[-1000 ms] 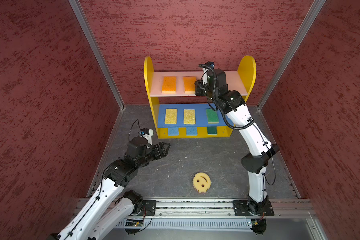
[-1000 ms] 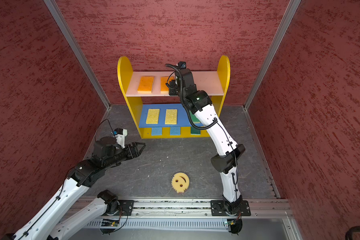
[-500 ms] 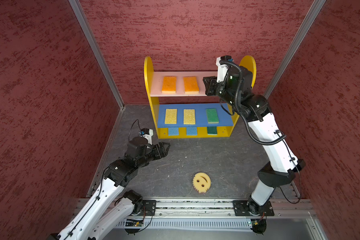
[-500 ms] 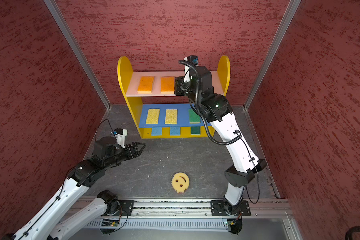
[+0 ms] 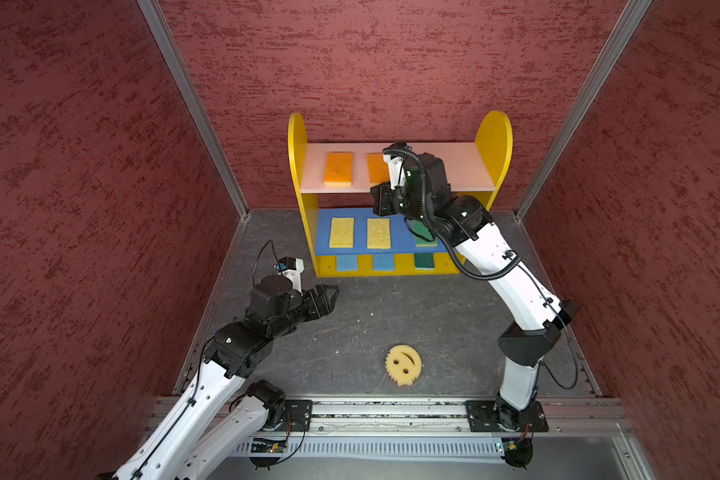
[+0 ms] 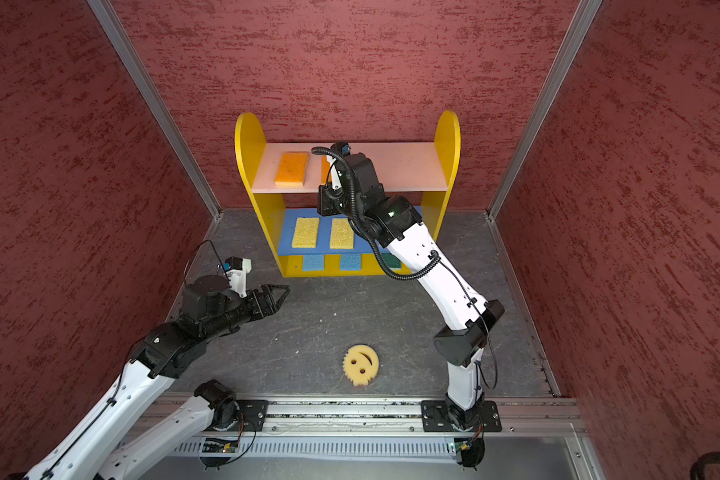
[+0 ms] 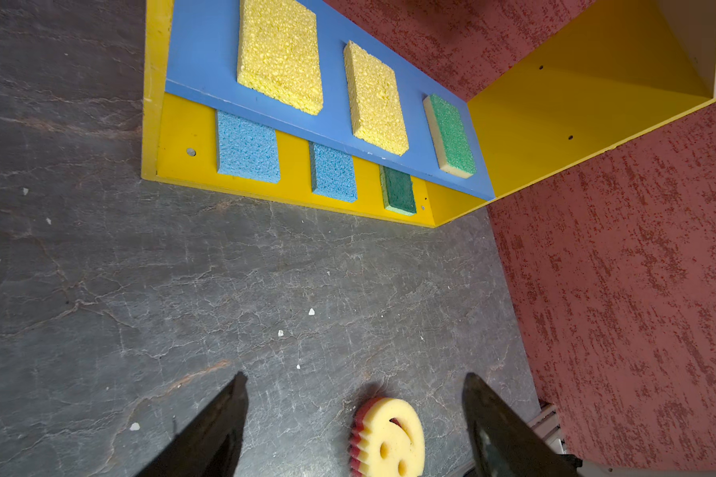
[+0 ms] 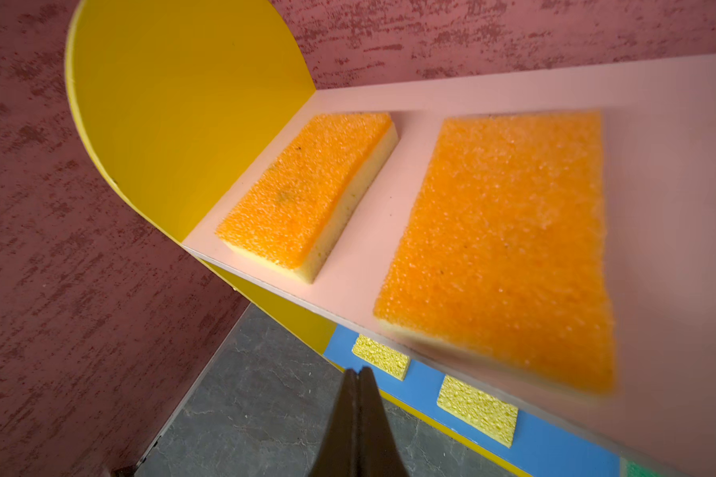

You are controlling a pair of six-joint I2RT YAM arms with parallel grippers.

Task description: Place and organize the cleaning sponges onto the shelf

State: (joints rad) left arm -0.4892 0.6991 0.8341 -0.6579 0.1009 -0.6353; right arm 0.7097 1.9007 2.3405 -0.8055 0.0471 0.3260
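Observation:
The shelf (image 5: pixel 468 166) (image 6: pixel 412 166) stands against the back wall. Two orange sponges (image 5: pixel 339 168) (image 8: pixel 306 190) lie on its pink top board, two yellow ones (image 5: pixel 341 232) (image 7: pixel 280 53) and a green one (image 7: pixel 451 134) on the blue board, two blue ones (image 5: pixel 346 262) and a green one (image 5: pixel 424 260) on the base. The round smiley sponge (image 5: pixel 403 364) (image 6: pixel 360 365) (image 7: pixel 389 437) lies on the floor. My left gripper (image 5: pixel 329 293) (image 7: pixel 355 378) is open and empty, well above the floor, short of the smiley. My right gripper (image 5: pixel 378 201) (image 8: pixel 358 371) is shut and empty before the top board's front edge.
Red textured walls (image 5: pixel 100 208) close in the left, right and back. A metal rail (image 5: pixel 391 411) with both arm bases runs along the front. My right arm hides part of the second orange sponge (image 5: pixel 376 168) and the middle-board green sponge in both top views.
My right gripper has closed and drawn back from the top board, now at about the same height in front of the shelf; its arm swung right, then back. The left arm has stayed still.

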